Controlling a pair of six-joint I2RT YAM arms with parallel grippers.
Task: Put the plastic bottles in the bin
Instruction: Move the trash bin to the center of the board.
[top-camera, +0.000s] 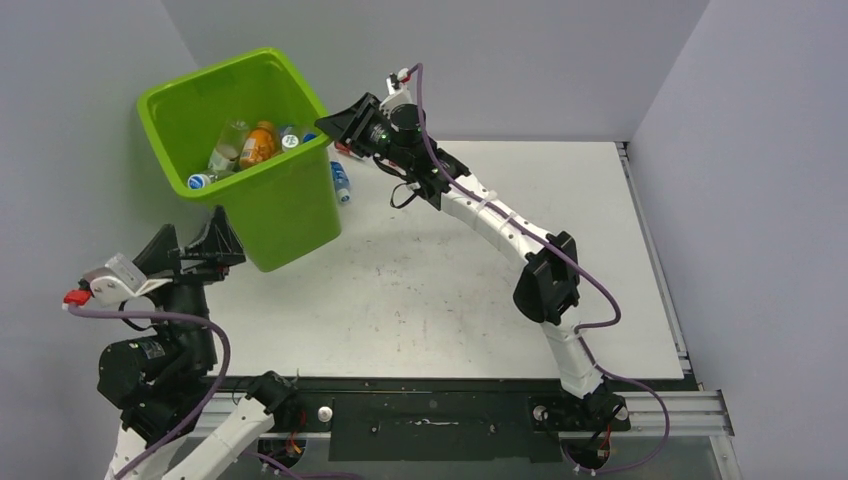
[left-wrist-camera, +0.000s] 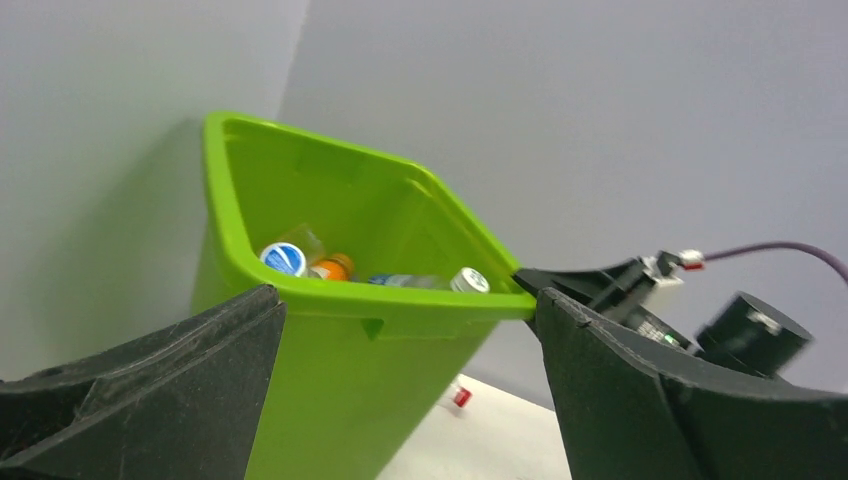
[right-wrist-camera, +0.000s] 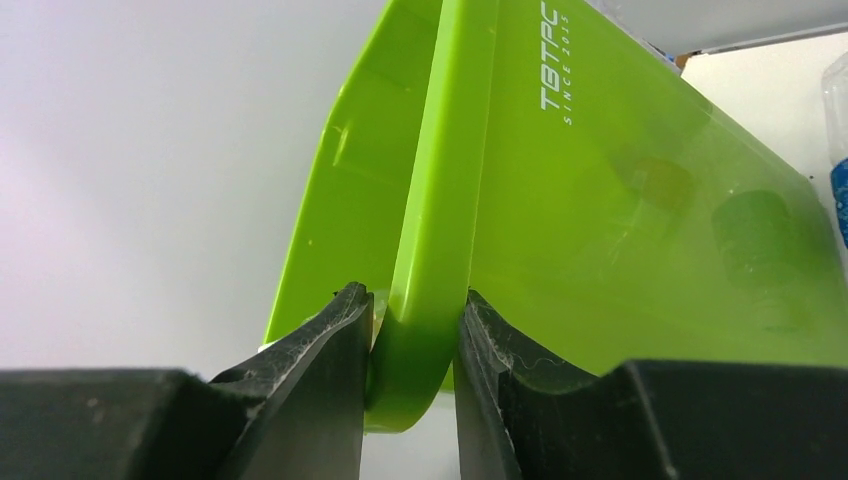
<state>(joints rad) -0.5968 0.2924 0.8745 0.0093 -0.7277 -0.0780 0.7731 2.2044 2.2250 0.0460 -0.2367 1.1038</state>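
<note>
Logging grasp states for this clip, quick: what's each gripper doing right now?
Left gripper: open, holding nothing, next to the bin.
Right gripper: closed on the bin's rim.

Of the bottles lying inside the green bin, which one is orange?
The orange bottle near the middle of the bin: its body is orange, while the clear bottle beside it and the others look colourless.

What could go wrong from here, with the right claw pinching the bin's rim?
The right claw pinches the bin only at a rim corner; it may slip, letting the bin tip and spill the bottles inside. Dragging the bin might also knock the loose bottles beside it, or bump the open left claw close by.
</note>
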